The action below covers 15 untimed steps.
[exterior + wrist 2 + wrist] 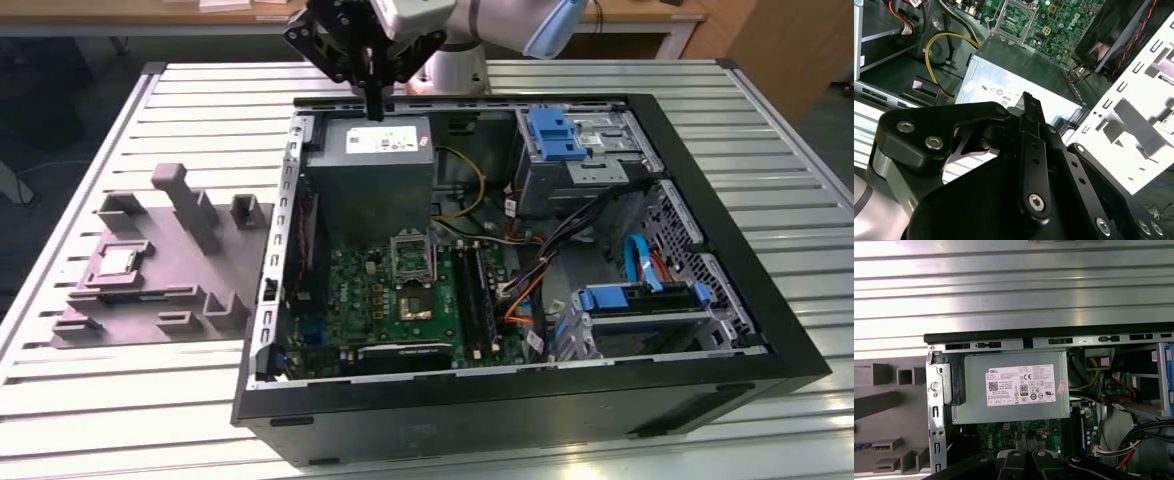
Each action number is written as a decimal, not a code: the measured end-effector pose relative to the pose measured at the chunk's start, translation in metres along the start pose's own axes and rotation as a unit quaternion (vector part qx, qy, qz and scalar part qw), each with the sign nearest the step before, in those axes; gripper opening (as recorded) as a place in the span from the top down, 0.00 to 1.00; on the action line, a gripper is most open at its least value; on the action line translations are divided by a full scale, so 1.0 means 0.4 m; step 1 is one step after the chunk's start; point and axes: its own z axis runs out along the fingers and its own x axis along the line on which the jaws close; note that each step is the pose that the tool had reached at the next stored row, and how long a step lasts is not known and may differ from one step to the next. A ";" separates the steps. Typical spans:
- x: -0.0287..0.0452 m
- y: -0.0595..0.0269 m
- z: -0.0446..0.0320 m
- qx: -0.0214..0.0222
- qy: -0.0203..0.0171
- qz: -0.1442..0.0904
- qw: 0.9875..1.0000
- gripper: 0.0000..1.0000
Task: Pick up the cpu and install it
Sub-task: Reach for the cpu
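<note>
One cpu (118, 262) lies flat in a recess of the single grey fixture (167, 255), toward the exterior view's left, just beside the open computer case (747, 300) and outside its wall. One gripper (378, 108) hangs over the case's far edge, above the one power supply (374, 170), well apart from the cpu. Its fingers (1026, 102) are pressed together and hold nothing. One socket (411, 258) sits on the motherboard, beside the memory slots. Bare slatted table (120, 400) surrounds the fixture.
</note>
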 end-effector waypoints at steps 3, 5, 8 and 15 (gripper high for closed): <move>0.002 0.000 0.000 0.000 0.000 0.000 1.000 0.89; 0.003 0.000 0.000 0.000 0.000 0.000 1.000 0.89; 0.005 0.000 0.000 0.000 0.000 0.000 1.000 0.89; 0.005 0.000 0.000 0.000 0.000 0.000 1.000 0.89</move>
